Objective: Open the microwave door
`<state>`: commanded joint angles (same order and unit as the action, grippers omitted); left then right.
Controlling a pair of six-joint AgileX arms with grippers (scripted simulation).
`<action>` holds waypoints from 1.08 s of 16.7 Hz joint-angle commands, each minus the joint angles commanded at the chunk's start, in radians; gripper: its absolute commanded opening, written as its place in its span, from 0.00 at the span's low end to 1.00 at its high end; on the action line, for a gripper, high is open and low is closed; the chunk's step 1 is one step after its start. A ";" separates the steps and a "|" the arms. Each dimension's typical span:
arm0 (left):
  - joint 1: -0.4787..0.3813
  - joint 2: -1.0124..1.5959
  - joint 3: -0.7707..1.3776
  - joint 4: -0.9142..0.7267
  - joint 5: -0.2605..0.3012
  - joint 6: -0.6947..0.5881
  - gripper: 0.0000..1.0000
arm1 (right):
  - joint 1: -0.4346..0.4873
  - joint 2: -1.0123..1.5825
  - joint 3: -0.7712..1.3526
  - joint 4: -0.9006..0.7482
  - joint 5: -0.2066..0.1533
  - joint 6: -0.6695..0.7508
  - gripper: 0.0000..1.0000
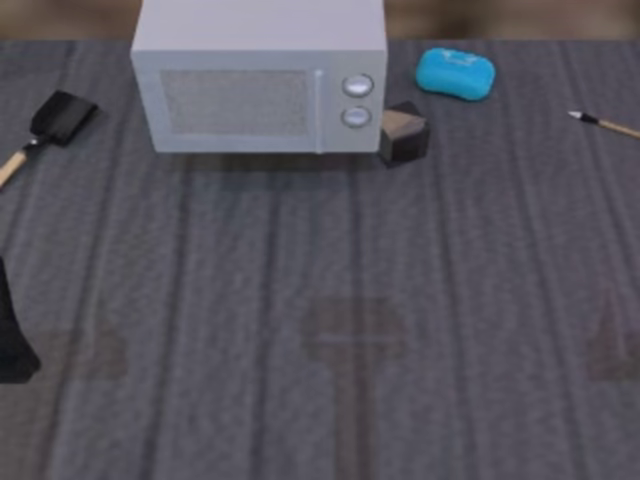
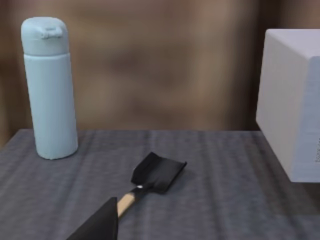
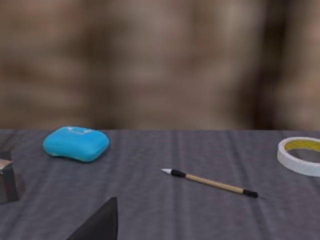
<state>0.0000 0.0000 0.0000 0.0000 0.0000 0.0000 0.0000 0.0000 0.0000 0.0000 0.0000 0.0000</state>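
Observation:
The light-grey microwave (image 1: 260,75) stands at the back middle of the table, and its side also shows in the left wrist view as the microwave (image 2: 290,100). The microwave door (image 1: 235,103) is shut, with its mesh window facing forward and a slim vertical handle (image 1: 320,110) beside two round knobs (image 1: 357,87). My left gripper (image 1: 15,345) is parked at the table's left edge, far from the door, open and holding nothing; one dark finger (image 2: 102,225) shows. My right gripper (image 3: 142,232) is out of the top view, open and empty, with one finger (image 3: 102,222) showing.
A small dark cube (image 1: 403,132) sits against the microwave's right side. A blue soap bar (image 1: 455,73) and a brush (image 1: 605,124) lie at the back right. A black shovel (image 1: 60,118) lies back left, by a pale bottle (image 2: 50,90). A tape roll (image 3: 300,155) lies by the brush.

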 joint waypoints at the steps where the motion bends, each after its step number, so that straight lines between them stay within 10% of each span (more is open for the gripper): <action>1: 0.000 0.000 0.000 0.000 0.000 0.000 1.00 | 0.000 0.000 0.000 0.000 0.000 0.000 1.00; 8: -0.067 0.208 0.214 -0.125 -0.032 -0.055 1.00 | 0.000 0.000 0.000 0.000 0.000 0.000 1.00; 18: -0.337 1.095 1.168 -0.625 -0.161 -0.300 1.00 | 0.000 0.000 0.000 0.000 0.000 0.000 1.00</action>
<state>-0.3365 1.0948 1.1677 -0.6250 -0.1614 -0.2999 0.0000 0.0000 0.0000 0.0000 0.0000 0.0000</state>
